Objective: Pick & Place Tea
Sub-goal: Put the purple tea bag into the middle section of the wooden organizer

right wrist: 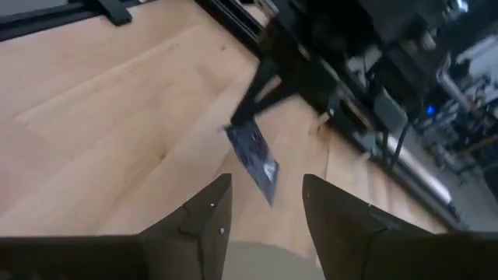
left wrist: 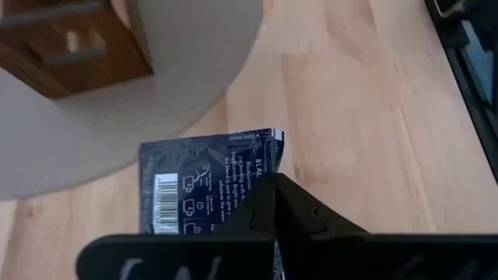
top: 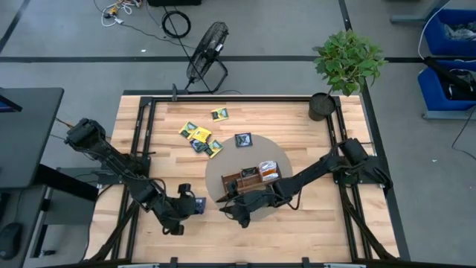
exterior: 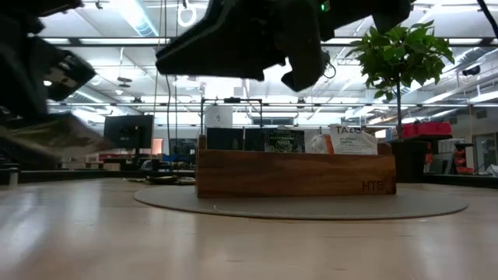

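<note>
One dark blue sachet [left wrist: 210, 187] hangs pinched in my closed left claw [top: 195, 206] at lower centre, the wooden tray [top: 249, 181] just right of it, beside my open right claw [top: 227, 209].

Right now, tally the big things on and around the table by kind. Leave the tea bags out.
Robot arms: 2, left and right
Wooden tray: 1
Round mat: 1
Potted plant: 1
Fan: 1
Total: 6
</note>
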`<move>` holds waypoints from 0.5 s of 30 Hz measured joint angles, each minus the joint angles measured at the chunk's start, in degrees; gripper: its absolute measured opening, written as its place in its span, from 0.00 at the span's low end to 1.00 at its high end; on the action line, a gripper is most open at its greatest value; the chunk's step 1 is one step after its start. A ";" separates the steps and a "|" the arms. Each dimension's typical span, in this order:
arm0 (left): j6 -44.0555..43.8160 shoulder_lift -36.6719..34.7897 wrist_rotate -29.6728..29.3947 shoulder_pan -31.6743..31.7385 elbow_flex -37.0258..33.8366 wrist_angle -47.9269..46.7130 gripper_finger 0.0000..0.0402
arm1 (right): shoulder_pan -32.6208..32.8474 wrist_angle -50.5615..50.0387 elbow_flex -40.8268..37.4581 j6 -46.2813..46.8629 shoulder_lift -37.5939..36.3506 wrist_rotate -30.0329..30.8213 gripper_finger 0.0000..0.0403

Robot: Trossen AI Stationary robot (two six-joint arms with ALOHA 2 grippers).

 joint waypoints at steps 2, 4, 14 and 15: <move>0.56 0.00 0.32 1.05 0.33 0.42 0.00 | 0.00 1.31 0.00 -1.84 0.00 -1.81 0.41; 0.61 0.00 0.44 1.95 0.61 1.00 0.00 | 0.00 1.38 0.00 -3.42 -0.02 -2.47 0.41; 2.14 -0.02 1.90 5.24 4.46 2.43 0.00 | -0.28 1.79 0.00 -9.34 0.00 -5.82 0.41; 2.21 -0.02 2.28 5.56 4.85 2.45 0.00 | -0.26 2.33 0.00 -9.81 0.00 -5.86 0.41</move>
